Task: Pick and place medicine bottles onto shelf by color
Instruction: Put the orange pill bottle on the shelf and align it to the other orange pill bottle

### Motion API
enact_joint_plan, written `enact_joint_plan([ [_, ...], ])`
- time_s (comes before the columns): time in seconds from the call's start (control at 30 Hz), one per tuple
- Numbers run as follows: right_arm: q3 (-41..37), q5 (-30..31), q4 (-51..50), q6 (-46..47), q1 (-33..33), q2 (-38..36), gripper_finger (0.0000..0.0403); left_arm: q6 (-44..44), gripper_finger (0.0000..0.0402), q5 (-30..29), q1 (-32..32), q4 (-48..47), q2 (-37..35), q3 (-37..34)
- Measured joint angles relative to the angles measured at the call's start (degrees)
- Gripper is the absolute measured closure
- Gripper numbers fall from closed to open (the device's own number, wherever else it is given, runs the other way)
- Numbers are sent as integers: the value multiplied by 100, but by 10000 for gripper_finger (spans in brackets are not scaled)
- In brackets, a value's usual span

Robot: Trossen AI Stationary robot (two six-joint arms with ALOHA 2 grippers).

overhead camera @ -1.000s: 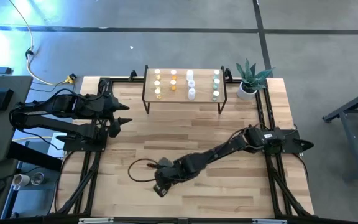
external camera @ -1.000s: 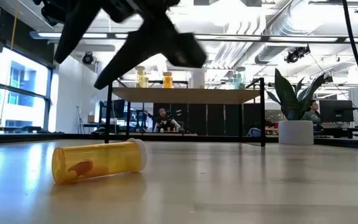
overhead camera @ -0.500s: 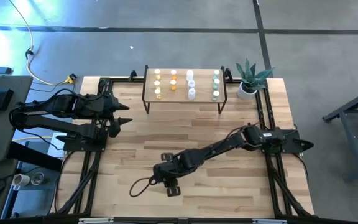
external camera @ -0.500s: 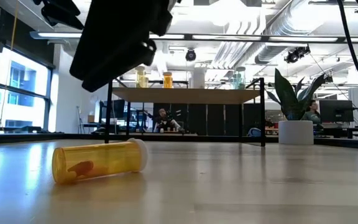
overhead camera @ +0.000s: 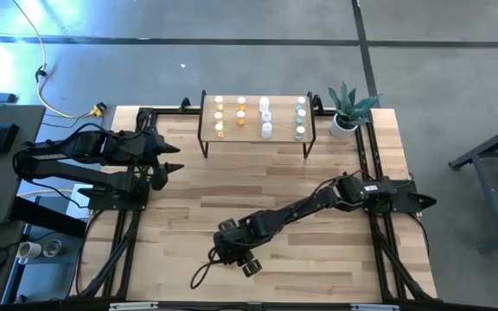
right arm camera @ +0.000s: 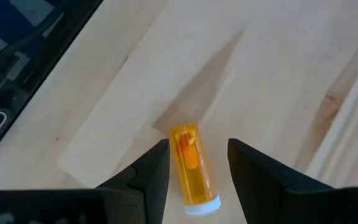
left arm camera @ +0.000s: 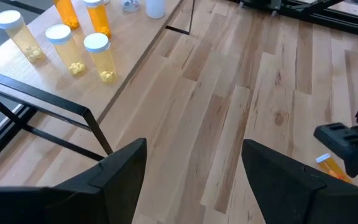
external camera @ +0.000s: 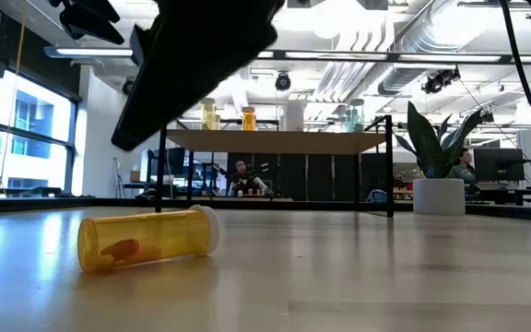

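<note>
Light-wood tabletop fills the high view, with the shelf standing at its far edge beside a potted plant. Bottles stand on the shelf in rows: yellow ones, orange ones, white ones and greenish ones. The right arm reaches across to the near middle of the table, its gripper low over the wood. The left arm waits folded at the left edge, its gripper pointing toward the shelf.

From table height, an orange-yellow bottle lies on its side on the wood, white cap to the right, with the dark right arm hanging above it, apart from it.

Past the left gripper's fingers, spread wide and empty, three yellow bottles stand on the shelf's corner.

Between the right gripper's fingers, parted and not closed on anything, the lying bottle shows directly below on the table.
</note>
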Motion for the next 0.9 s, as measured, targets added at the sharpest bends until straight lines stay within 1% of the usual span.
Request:
enact_joint_plan([
  [0.53, -6, -35, -21, -245, -22, 368, 249, -52, 147, -8, 1, -2, -2, 0],
  [0.9, -8, -12, -85, -144, -44, 539, 249, -50, 147, -19, 1, -2, -2, 2],
])
